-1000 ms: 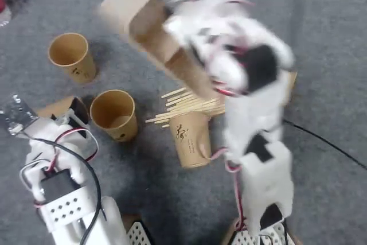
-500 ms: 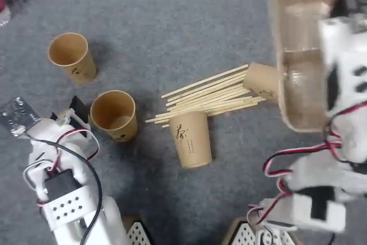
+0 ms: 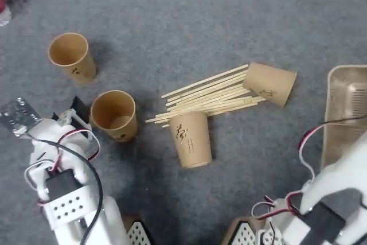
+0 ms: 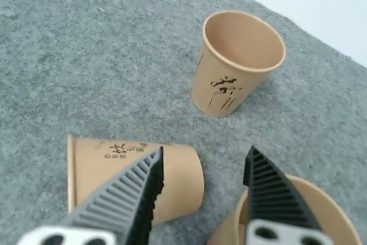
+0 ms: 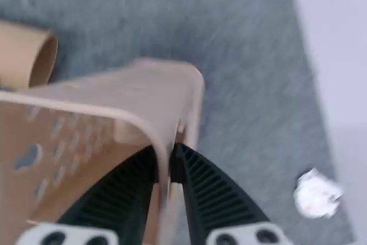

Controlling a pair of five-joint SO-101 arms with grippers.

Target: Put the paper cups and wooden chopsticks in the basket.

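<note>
**Grey carpeted table (image 3: 229, 21), 5 paper cups, all outside the basket (image 3: 332, 119).** The basket sits at the right edge of the high view. The right gripper (image 5: 167, 152) is clamped tight on the basket's rim wall. The left gripper (image 4: 205, 156) has its jaws spread and holds nothing. It hangs above a tipped cup (image 4: 114, 170), just beside 1 upright cup (image 3: 114, 114). A 2nd upright cup (image 3: 71, 55) stands farther back. The wooden chopsticks (image 3: 206, 98) lie in a loose bundle mid-table. At 1 end they reach a side-lying cup (image 3: 270, 83). The 5th cup (image 3: 191, 140) rests against their near side, lying on its side.
</note>
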